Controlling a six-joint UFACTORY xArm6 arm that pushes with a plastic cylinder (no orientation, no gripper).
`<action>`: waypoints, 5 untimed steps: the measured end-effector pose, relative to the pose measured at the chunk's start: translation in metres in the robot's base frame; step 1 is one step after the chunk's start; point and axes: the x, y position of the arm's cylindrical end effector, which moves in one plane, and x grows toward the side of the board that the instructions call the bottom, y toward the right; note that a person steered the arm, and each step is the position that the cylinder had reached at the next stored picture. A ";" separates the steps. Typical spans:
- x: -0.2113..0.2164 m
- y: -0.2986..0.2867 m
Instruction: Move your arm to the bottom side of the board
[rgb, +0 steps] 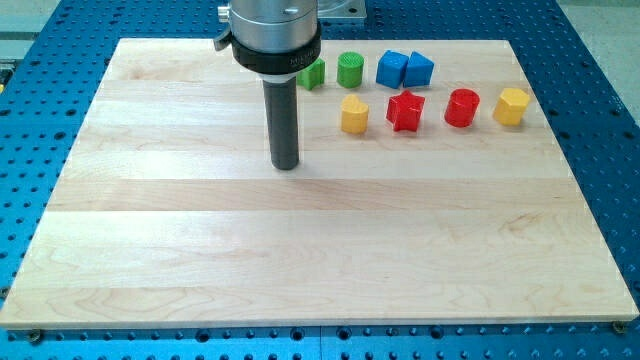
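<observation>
One broad wooden board (200, 250) fills most of the view, pale, flat and stiff, and I judge it smooth enough for sliding; its bottom side, where I am to go, lies well apart from me. My tip (287, 165) rests in the upper middle, grasping nothing, since a bare rod has no way to clench. Eight small blocks sit along the view's top right, probably light plastic that would skid at a touch: two blue blocks (404, 69) touching, a red star (405, 110), a red cylinder (461, 107), a yellow hexagonal block (511, 105), a yellow heart-like block (354, 114), a green cylinder (349, 69), and a green block (314, 73) half hidden behind my rod
</observation>
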 end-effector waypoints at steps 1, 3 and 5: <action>0.002 0.001; 0.038 0.011; 0.038 0.009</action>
